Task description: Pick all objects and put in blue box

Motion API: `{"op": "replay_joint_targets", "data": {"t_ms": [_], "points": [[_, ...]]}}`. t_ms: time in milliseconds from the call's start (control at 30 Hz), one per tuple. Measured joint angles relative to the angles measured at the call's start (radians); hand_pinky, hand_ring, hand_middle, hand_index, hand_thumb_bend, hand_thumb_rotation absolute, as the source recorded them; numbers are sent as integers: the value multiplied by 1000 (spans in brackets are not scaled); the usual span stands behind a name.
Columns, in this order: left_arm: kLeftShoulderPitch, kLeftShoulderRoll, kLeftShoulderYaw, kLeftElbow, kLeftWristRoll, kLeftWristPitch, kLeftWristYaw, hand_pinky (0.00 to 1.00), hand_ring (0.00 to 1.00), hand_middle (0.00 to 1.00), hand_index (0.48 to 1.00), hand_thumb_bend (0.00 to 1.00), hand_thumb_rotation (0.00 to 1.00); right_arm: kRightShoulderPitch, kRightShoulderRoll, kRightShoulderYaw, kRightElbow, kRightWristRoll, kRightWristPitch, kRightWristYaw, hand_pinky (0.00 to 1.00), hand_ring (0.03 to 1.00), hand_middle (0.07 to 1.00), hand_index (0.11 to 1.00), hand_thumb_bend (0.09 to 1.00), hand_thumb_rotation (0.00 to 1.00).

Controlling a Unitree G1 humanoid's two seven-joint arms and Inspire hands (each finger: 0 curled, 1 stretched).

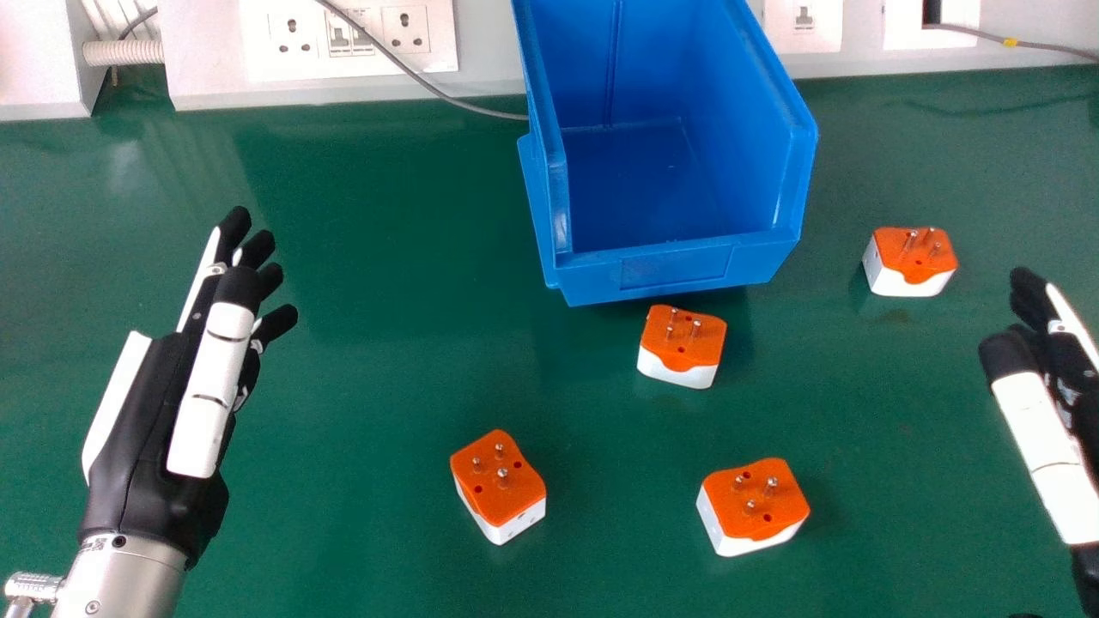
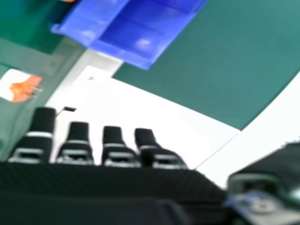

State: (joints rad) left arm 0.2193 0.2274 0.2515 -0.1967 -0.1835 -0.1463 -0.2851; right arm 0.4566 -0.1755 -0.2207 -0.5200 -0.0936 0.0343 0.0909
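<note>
Four adapters (image 1: 683, 343) spaced apart outside blue box (image 1: 678, 273) edges, left hand (image 1: 146, 429) and right hand (image 1: 1043, 446) opened straight, nothing gripped

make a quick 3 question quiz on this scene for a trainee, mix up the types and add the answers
1. How many plugs lie on the table?
2. True or false: one plug lies outside the box, just in front of it.
3. Fill in, naming one of the robot's hands: in the head view, the ____ is nearest a plug.

Key: 1. four; 2. true; 3. right hand
</note>
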Motion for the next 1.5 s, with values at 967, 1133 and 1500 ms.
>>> {"op": "replay_joint_targets", "data": {"t_ms": [967,1133,1500], "points": [[39,56,8,-3,76,-35,28,1000,1000,1000,1000,704,1000,-49,-4,-1,11,-3,-4,17,922,1000,1000,1000,490,1000],[37,55,6,-1,75,-35,29,1000,1000,1000,1000,694,1000,-62,-19,-1,13,-38,4,15,918,1000,1000,1000,510,1000],[32,57,7,5,64,-29,18,1000,1000,1000,1000,694,1000,-200,-115,0,58,-115,111,40,903,998,1000,1000,505,995]]}}
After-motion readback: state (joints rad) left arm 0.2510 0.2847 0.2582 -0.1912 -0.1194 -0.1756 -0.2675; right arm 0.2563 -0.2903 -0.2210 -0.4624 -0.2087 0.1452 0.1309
